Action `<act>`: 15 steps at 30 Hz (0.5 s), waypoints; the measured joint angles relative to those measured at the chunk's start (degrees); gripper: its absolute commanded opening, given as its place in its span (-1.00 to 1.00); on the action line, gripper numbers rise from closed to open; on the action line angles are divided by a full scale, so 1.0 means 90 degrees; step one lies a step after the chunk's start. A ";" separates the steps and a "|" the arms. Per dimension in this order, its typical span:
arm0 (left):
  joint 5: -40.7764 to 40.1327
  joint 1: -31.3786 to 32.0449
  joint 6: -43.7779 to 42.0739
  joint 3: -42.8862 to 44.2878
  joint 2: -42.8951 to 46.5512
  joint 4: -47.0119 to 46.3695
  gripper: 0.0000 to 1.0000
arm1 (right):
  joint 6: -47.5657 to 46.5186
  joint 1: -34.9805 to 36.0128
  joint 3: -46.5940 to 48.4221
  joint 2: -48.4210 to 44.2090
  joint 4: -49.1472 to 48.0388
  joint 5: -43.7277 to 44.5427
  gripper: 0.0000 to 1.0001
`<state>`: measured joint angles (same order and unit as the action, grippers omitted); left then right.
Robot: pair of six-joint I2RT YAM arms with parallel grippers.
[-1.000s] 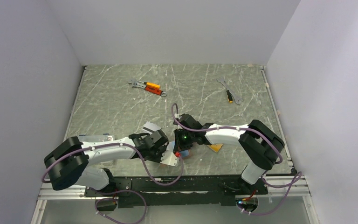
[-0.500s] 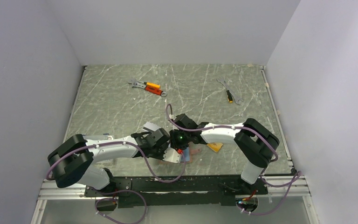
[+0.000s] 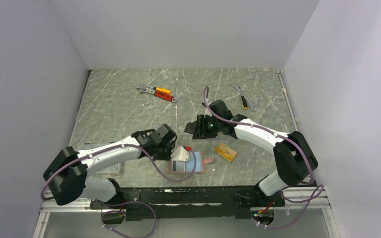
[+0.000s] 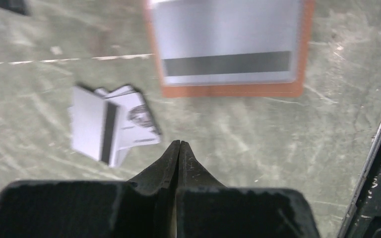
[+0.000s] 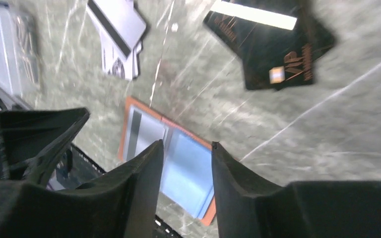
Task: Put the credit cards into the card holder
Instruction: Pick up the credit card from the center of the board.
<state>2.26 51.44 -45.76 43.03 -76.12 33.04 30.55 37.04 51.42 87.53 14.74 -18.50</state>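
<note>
Silver card in the open card holder, black card waiting

My left gripper (image 4: pixel 179 144) is pressed together and empty, just short of the card holder (image 4: pixel 228 90). The holder lies open near the front of the desk (image 3: pixel 119 109) with the silver card (image 4: pixel 228 39) on it. My right gripper (image 5: pixel 186 146) stands apart, holding nothing. A second ago both crowded over the holder; now the right has swung back by the black card (image 5: pixel 273 44). It looks thin, stiff, light and slick, and it lies flat, so I'd pinch a tipped-up short edge.
</note>
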 measured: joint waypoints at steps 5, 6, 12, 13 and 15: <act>0.0296 -0.0682 0.0165 0.1197 0.0010 0.0500 -0.63 | -0.0272 -0.0724 0.0478 -0.0034 0.0216 0.0148 0.20; 0.0347 -0.0865 0.0228 0.1481 -0.0022 0.0554 -0.56 | -0.0325 -0.0865 0.0576 -0.0007 0.0231 0.0177 0.22; 0.0772 -0.1511 0.0699 0.2798 -0.0695 0.0682 0.99 | -0.0542 -0.1518 0.1039 0.0580 0.0216 0.0211 0.25; 0.0886 -0.1583 0.0787 0.2929 -0.0848 0.0692 0.99 | -0.0554 -0.1596 0.1064 0.0714 0.0209 0.0204 0.24; 0.1311 -0.1800 0.0964 0.3281 -0.1290 0.0806 0.99 | -0.0568 -0.1695 0.1069 0.0933 0.0216 0.0187 0.20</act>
<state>14.06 35.24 -37.08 72.55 -87.72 40.29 25.43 21.78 61.04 95.92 16.69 -16.82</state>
